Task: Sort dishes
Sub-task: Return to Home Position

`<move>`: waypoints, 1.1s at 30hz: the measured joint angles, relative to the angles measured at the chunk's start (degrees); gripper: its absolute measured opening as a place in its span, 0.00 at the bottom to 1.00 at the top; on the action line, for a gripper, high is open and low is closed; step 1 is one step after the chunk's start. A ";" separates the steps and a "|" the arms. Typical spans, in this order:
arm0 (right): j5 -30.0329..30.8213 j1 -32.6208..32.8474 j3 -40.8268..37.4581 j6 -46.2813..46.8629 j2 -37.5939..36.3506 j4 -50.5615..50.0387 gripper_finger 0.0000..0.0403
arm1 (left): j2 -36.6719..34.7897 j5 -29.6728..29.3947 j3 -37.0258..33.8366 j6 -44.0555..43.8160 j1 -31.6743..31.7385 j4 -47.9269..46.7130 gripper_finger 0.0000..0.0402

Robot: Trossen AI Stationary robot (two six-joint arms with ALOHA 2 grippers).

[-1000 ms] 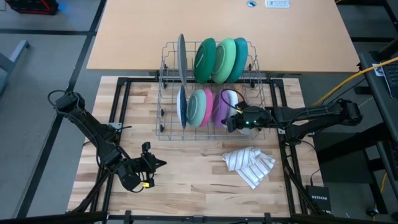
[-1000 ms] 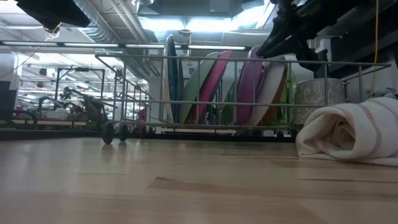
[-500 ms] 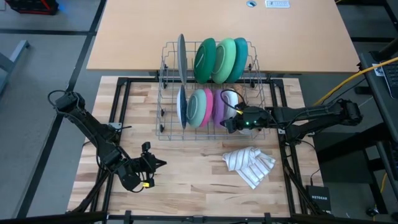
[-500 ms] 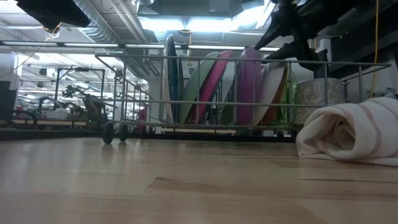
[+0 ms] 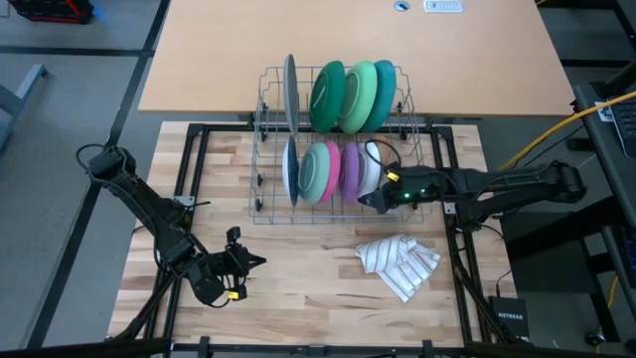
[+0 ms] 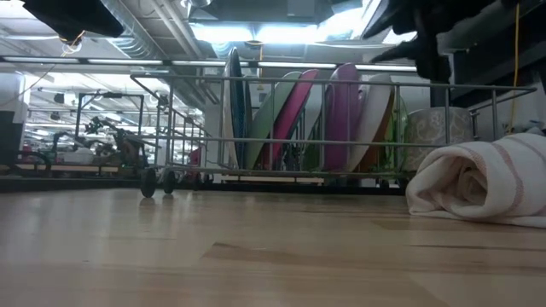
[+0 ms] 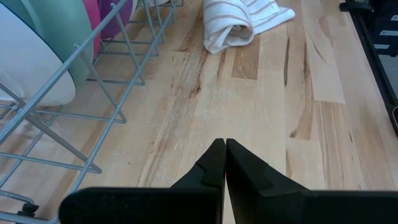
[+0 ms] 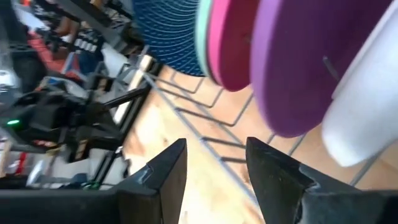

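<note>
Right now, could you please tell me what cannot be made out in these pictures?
Low view: right gripper, by the white plate, mostly cut off by the top edge.
Low view: back-row dishes largely hidden behind the front row; cloth cut by the right edge.
Right wrist view: white plate runs off the edge.
Left wrist view: past the left gripper, the rack is cut off.

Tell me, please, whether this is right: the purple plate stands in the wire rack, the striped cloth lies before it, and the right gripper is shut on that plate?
Not quite: the right gripper is open and holds nothing; the right wrist view shows its fingers apart, clear of the purple plate. The plate does stand in the wire rack, the striped cloth before it.
</note>
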 joint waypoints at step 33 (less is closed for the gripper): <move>-2.33 0.00 -17.44 -6.52 -46.68 4.65 0.41 | -46.04 -13.43 -19.70 19.52 9.25 -2.13 0.01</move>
